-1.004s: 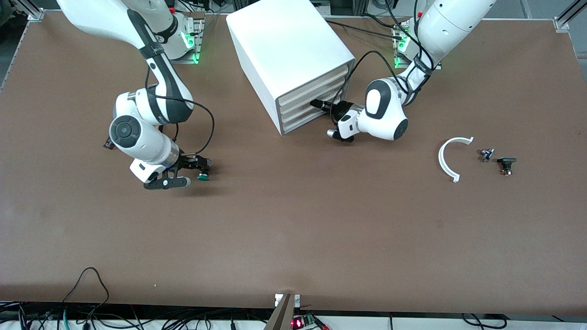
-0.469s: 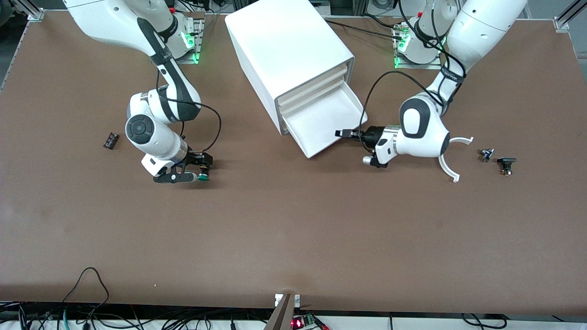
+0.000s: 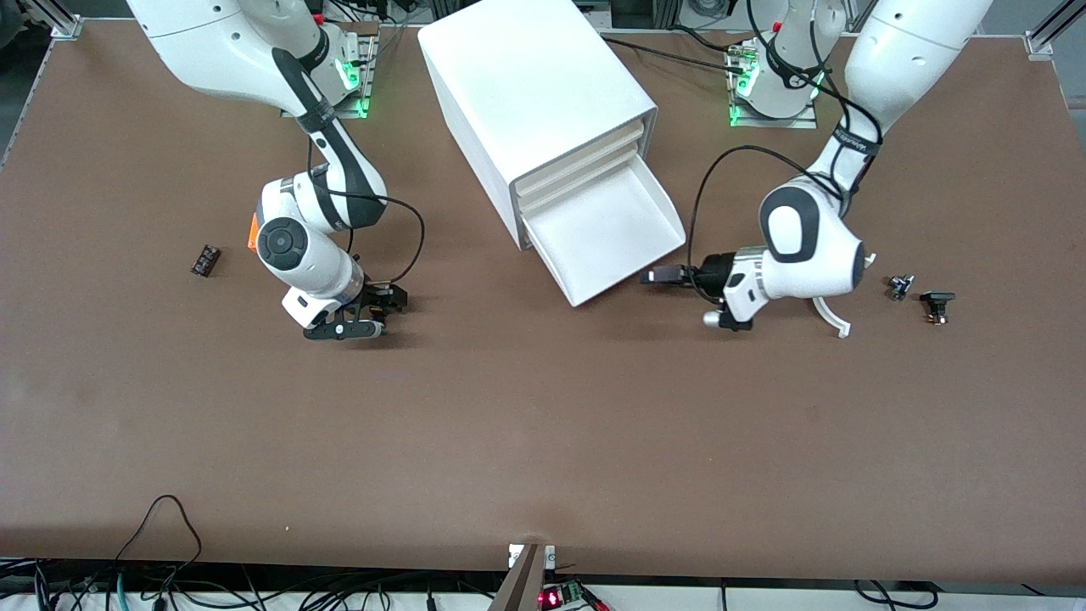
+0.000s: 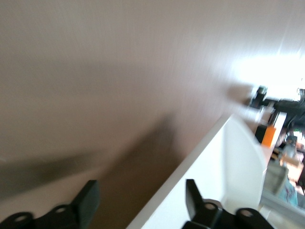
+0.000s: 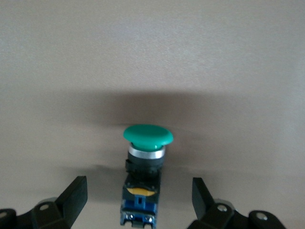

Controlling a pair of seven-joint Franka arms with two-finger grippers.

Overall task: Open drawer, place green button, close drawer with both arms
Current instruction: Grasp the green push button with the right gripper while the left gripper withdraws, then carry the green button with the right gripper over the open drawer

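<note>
The bottommost drawer (image 3: 607,229) of the white cabinet (image 3: 526,85) is pulled well out and holds nothing. My left gripper (image 3: 660,276) is open, low, just off the drawer's front edge. In the left wrist view the drawer's rim (image 4: 228,162) runs across the gap of the open left gripper (image 4: 141,195) and nothing is held. My right gripper (image 3: 377,316) is low over the table at the right arm's end and hides most of the button there. In the right wrist view the green-capped button (image 5: 144,167) lies on the table between the open fingers of the right gripper (image 5: 139,191), which do not touch it.
An orange cube (image 3: 253,233) shows beside the right arm's wrist, and a small black part (image 3: 204,260) lies farther toward that end. A white arc (image 3: 836,318) lies partly under the left arm, with two small dark parts (image 3: 901,286) (image 3: 937,304) beside it.
The left gripper pulled the bottom drawer out, let go and drew back toward the front camera. The right gripper shifted toward the cabinet and now straddles the button.
</note>
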